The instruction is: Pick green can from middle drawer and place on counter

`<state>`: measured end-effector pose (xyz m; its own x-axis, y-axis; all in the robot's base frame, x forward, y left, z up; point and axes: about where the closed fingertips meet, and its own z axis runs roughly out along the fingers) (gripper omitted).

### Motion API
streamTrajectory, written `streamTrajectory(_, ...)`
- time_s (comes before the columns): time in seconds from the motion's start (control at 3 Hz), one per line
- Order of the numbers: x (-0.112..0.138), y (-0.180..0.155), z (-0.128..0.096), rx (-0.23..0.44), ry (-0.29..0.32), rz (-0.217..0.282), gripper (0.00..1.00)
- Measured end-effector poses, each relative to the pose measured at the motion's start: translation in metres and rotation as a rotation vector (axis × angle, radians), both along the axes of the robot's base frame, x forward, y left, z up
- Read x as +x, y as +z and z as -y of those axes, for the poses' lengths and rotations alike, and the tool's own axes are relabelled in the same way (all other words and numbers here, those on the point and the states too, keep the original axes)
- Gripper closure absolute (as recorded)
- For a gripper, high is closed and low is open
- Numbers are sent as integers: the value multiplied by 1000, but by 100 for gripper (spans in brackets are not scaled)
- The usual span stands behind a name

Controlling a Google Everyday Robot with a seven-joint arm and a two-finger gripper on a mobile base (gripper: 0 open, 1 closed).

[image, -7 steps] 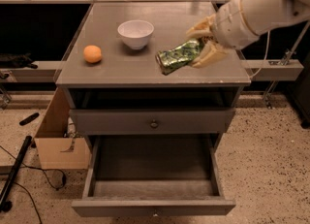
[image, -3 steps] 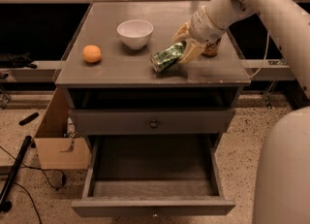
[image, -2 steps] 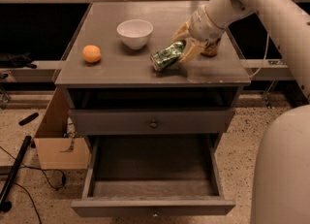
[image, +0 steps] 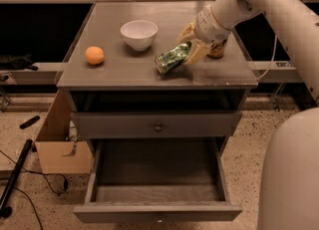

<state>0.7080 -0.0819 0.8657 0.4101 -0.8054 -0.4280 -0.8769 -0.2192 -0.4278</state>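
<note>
The green can (image: 171, 57) lies tilted on its side over the counter (image: 119, 69), right of centre, its silver end facing front-left. My gripper (image: 191, 45) is opening around the green can, one pale finger above it and one below, with the white arm reaching in from the upper right. The middle drawer (image: 157, 184) is pulled open below, its dark inside showing nothing in it.
A white bowl (image: 139, 34) and an orange (image: 94, 55) sit on the counter's left half. A gold-orange can (image: 217, 51) stands behind my wrist. The upper drawer (image: 158, 124) with its knob is shut. A cardboard box (image: 57, 142) stands left of the cabinet.
The can and gripper have moved left and slightly down over the counter since the earliest frame; little change in the last second.
</note>
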Motion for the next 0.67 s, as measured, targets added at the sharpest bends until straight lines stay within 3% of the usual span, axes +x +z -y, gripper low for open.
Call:
streamTrajectory(0.33,0,0,0,0,0,0,8)
streamTrajectory(0.67,0,0,0,0,0,0,0)
